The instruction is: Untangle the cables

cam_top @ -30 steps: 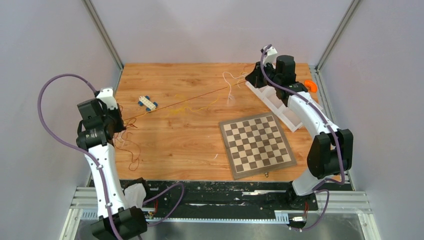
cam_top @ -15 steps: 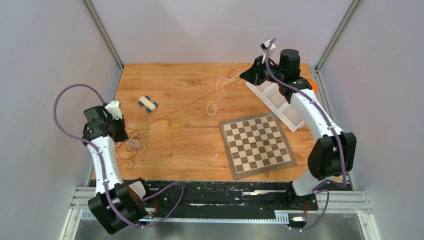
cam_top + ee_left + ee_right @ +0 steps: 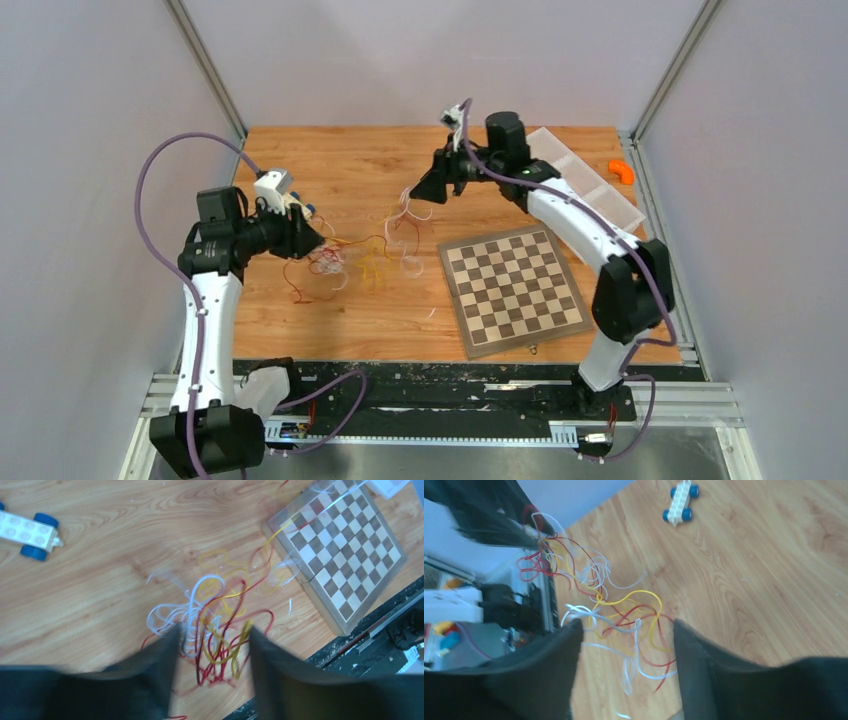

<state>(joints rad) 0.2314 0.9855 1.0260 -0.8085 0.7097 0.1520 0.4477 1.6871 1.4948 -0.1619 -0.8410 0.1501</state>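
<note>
Three colours of cables [image 3: 360,255], red, yellow and white, in one loose tangle dropping through the air below the two opening grippers.

Left gripper [image 3: 214,630]: jaws parted to a moderate gap, nothing visibly pinched. The tangle is just ahead of and below its fingertips, with red and yellow strands showing through the gap.

Right gripper [image 3: 626,624]: jaws parted too, empty as far as I can see. The tangle is ahead of it and a little apart, white and red strands nearest. Both wrist views are blurred, so a single strand brushing a finger can't be ruled out.

Chessboard [image 3: 515,290]: beyond the tangle from the left gripper, with the strands clear of its edge. Toy car [image 3: 27,530]: off to the side of the left gripper, clear of the tangle.

Handling (judgement):
- Very thin, very light, springy wire that holds its curls but is too flexible to push.
- Springy curls will snag each other, and pulling hard likely tightens the crossings.
- Smooth insulation and a small diameter mean a strand slips out unless the jaws close fully on it.
- Not fragile, but easy to drag the whole tangle along.

Where to grab:
- Go for a free end or an outer loop at the rim of the tangle, not the dense red-yellow middle.
- White loops [image 3: 165,614] on the left gripper's side stick out cleanly and look like the best pick there.
- For the right gripper, take a different colour at its own near edge, then draw the two apart low over the table.
</note>
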